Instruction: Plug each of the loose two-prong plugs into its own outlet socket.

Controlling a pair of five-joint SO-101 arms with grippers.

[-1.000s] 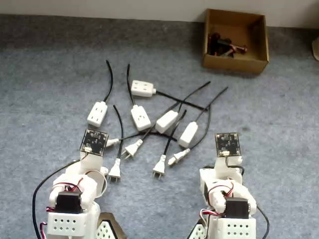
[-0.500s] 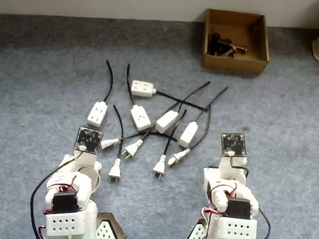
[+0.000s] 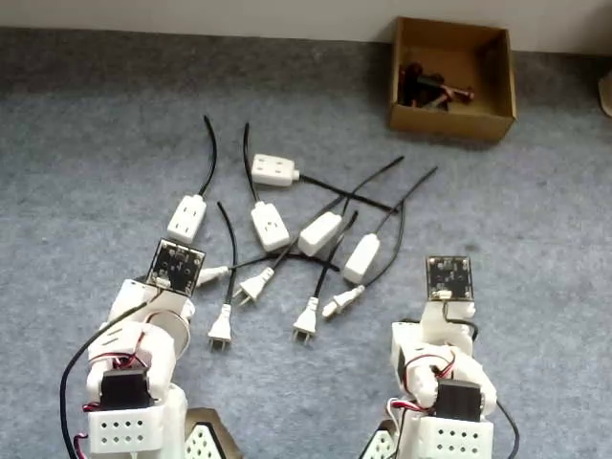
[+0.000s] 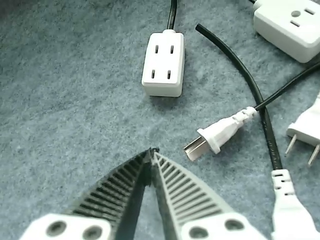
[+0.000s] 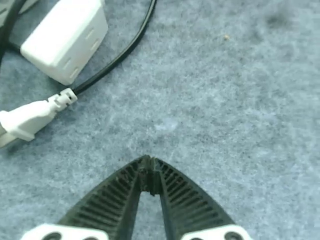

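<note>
Several white two-prong plugs on short black cords lie on the grey carpet, among them one, a second and a third. Several white outlet sockets lie beyond them, such as one at the left and one at the right. My left gripper is shut and empty, just short of a plug and a socket. Over bare carpet, my right gripper is also shut and empty, with a socket and a plug off to one side.
A brown cardboard box holding dark red parts stands at the back right. Black cords cross each other among the sockets. Open carpet lies to the far left and far right.
My left arm has turned a little to the left and its wrist shifted slightly. My right wrist moved a little to the right. Plugs and sockets have not moved.
</note>
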